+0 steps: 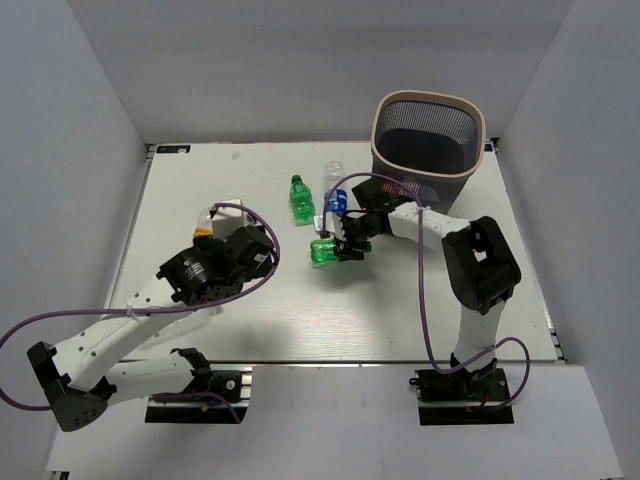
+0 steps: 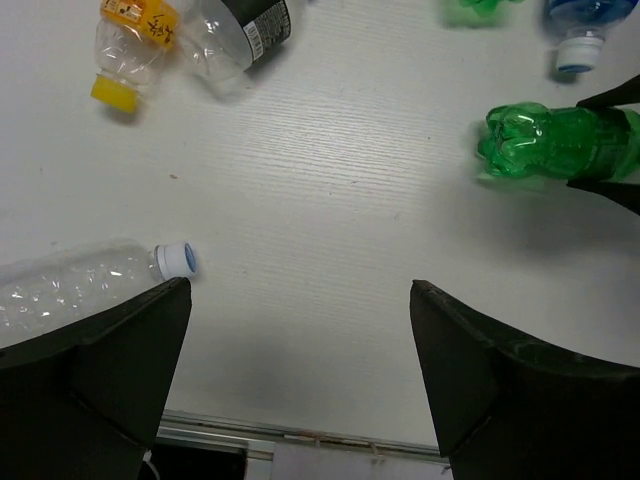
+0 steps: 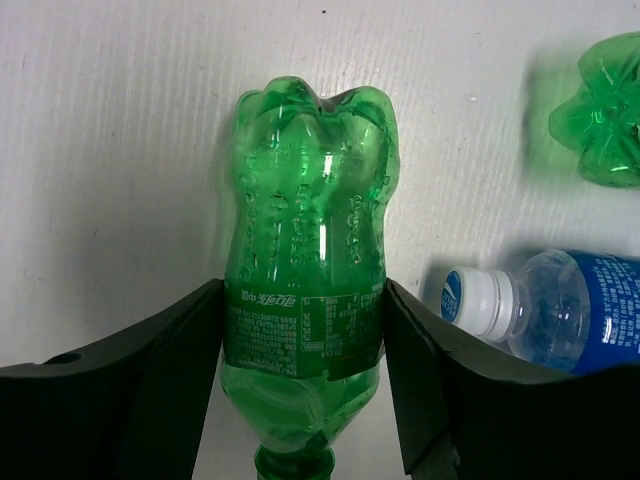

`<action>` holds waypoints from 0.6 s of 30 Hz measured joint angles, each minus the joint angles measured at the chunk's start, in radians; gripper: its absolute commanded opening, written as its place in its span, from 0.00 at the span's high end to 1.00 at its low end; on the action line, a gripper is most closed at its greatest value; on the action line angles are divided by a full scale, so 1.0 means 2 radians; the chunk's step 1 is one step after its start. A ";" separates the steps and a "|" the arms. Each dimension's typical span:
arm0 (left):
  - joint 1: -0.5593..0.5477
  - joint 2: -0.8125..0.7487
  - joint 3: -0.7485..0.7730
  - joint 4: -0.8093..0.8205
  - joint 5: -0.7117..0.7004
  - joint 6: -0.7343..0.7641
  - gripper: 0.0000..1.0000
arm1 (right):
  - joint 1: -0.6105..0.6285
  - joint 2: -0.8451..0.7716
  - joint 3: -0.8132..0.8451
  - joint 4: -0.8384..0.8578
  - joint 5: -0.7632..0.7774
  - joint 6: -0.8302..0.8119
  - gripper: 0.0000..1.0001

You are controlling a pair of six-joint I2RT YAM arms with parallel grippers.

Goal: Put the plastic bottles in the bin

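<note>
My right gripper is shut on a green bottle lying sideways at or just above the table; in the right wrist view the fingers press on its label. A second green bottle and a blue-labelled bottle lie just beyond it. The bin stands at the back right. My left gripper is open and empty above the near left table. An orange-labelled bottle, a black-labelled clear bottle and a clear bottle with a white cap lie near it.
The blue-labelled bottle lies left of the bin. The table's near edge runs just below the left fingers. Grey walls close in the table on three sides. A purple cable loops over the right arm.
</note>
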 measured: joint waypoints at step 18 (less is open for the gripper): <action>0.000 0.032 -0.030 0.065 0.043 0.110 0.00 | 0.000 -0.027 -0.069 -0.060 0.001 -0.011 0.80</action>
